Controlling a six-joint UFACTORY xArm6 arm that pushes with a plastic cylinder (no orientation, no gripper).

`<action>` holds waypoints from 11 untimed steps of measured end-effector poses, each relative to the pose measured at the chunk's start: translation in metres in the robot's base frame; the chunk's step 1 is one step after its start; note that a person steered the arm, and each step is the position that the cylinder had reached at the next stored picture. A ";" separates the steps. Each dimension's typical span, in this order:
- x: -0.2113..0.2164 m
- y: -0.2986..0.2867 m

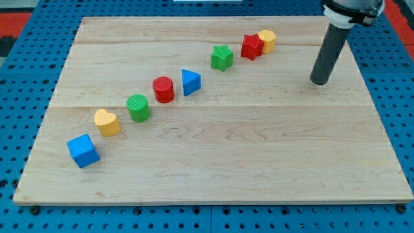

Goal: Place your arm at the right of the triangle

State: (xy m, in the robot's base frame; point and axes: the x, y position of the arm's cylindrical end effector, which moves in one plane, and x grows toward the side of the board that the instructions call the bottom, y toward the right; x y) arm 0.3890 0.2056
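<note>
A pale wooden board [213, 162] lies on a blue pegboard table [26, 77]. Eight blocks sit on it in a line running from 8 o'clock toward 1 o'clock: a blue cube [83, 151], a yellow heart [107, 122], a green cylinder [138, 107], a red cylinder [163, 89], a blue triangle [190, 82], a green star [222, 57], and a red star [251, 46] touching a yellow block [267, 40]. My tip [319, 81] rests on the board at 2 o'clock, well apart from the blocks.

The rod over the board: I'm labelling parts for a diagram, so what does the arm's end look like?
My tip ends a straight, smooth, dark grey cylindrical rod with a flat end. At the view's top it enters a white collar with a black band. No cables or markings show.
</note>
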 end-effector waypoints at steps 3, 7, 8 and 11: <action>0.010 -0.005; 0.010 -0.017; 0.010 -0.017; 0.009 -0.019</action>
